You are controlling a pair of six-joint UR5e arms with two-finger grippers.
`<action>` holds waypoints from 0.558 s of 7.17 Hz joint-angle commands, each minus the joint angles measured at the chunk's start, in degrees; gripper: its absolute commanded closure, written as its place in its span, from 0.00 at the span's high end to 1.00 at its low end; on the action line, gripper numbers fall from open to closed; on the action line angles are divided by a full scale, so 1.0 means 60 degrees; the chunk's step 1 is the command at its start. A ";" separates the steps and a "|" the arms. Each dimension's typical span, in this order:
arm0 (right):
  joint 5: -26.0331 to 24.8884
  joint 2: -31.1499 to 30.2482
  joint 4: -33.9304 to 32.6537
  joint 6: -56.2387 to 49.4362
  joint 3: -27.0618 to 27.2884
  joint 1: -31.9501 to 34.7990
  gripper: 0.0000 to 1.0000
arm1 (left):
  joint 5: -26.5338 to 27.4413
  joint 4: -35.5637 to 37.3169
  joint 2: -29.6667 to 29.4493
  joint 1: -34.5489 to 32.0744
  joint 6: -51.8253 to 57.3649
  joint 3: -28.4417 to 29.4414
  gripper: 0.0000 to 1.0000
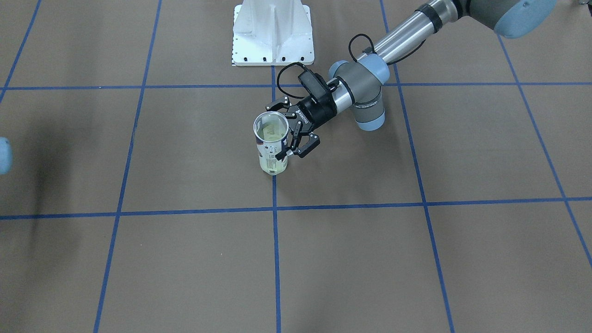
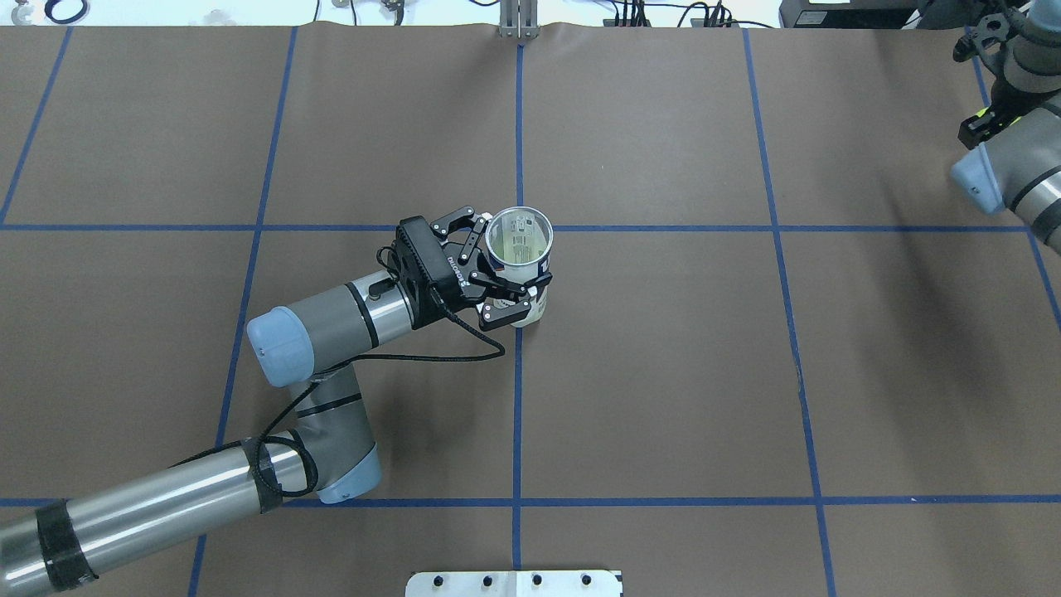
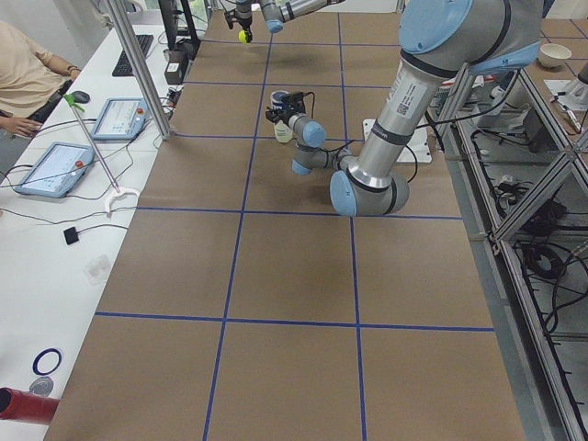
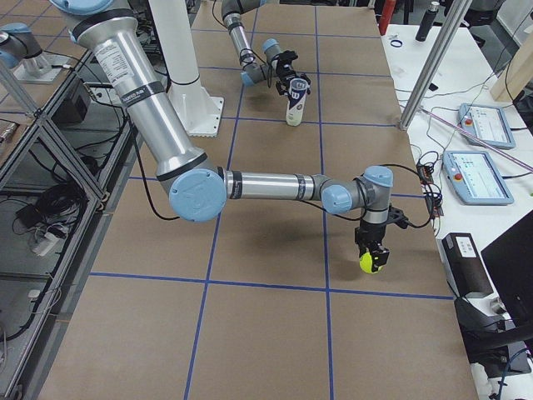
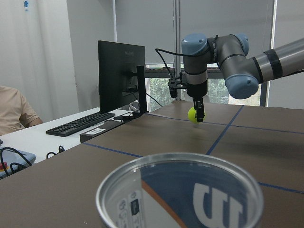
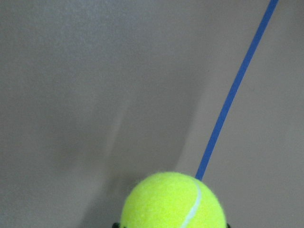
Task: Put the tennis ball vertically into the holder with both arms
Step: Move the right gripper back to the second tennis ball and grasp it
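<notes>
The holder (image 2: 520, 242), a clear can with a silver rim and a white and navy label, stands upright near the table's middle; it also shows in the front view (image 1: 270, 141). My left gripper (image 2: 497, 265) is open around its side from the robot's left, one finger on each side. The can's open rim (image 5: 142, 167) fills the bottom of the left wrist view. My right gripper (image 4: 370, 252) points down near the table's right end, shut on the tennis ball (image 4: 367, 263) and holding it a little above the table. The ball also shows in both wrist views (image 5: 195, 114) (image 6: 173, 202).
A white metal pedestal (image 1: 273, 32) stands at the robot's base. Blue tape lines (image 2: 518, 398) grid the brown table. A side desk holds tablets (image 3: 55, 170), a monitor (image 5: 121, 71) and a keyboard, with an operator (image 3: 28, 73) seated there.
</notes>
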 commanded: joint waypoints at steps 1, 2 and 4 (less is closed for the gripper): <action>0.2293 0.0186 -0.0627 0.0501 0.0793 0.0652 0.00 | 0.0000 -0.0008 0.0037 0.0000 0.0000 0.0012 0.99; 0.3042 0.0201 -0.1096 0.1274 0.1553 0.0668 0.00 | 0.0000 -0.0008 0.0037 0.0000 0.0000 0.0012 0.99; 0.3954 0.0186 -0.1597 0.2988 0.2830 0.0625 0.00 | 0.0000 0.0006 -0.0007 0.0000 0.0000 0.0012 0.99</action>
